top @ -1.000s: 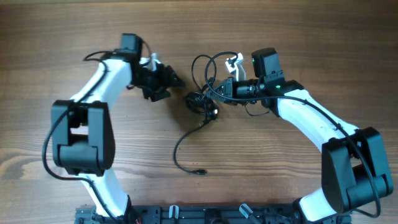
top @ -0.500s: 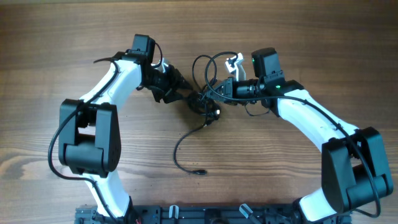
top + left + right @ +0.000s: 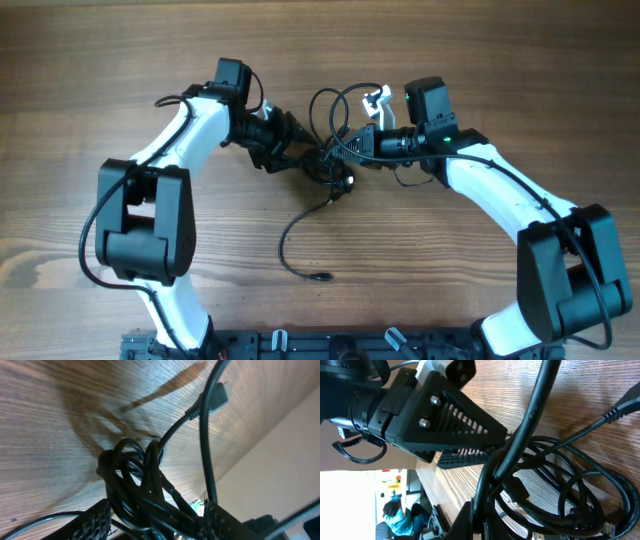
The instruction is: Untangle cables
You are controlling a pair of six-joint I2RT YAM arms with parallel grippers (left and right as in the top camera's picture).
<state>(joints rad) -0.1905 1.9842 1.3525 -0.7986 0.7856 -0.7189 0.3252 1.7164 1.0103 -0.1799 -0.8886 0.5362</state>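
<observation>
Two arms, two grippers, one tangle; how many separate cords are wound into it I honestly can't tell, they're all black and knotted together. The cables (image 3: 325, 165) sit as a tight knot in the middle of the wooden table (image 3: 500, 50), right between the two grippers; one loop (image 3: 311, 108) arcs out toward the far side; one loose tail (image 3: 282, 245) curls toward the near edge and ends in a small plug (image 3: 322, 277), lying flat and well apart from both grippers.

The left gripper (image 3: 300, 152) is on the knot's left side with its jaws apart; in the left wrist view the bundle sits between the two fingers (image 3: 95, 521) with strands running down into the gap; whether the pads actually touch it, I can't tell. The right gripper (image 3: 347, 148) is on the other side, jaws together and pinched on one strand that rises out of the bundle.

The grippers are nose to nose, so each blocks the other's side of the knot; a cord with a second plug (image 3: 220, 396) crosses right in front of the left wrist camera. Also around: a thicker black wire (image 3: 83, 240) on the left arm; a black rail (image 3: 300, 345) along the near edge.
</observation>
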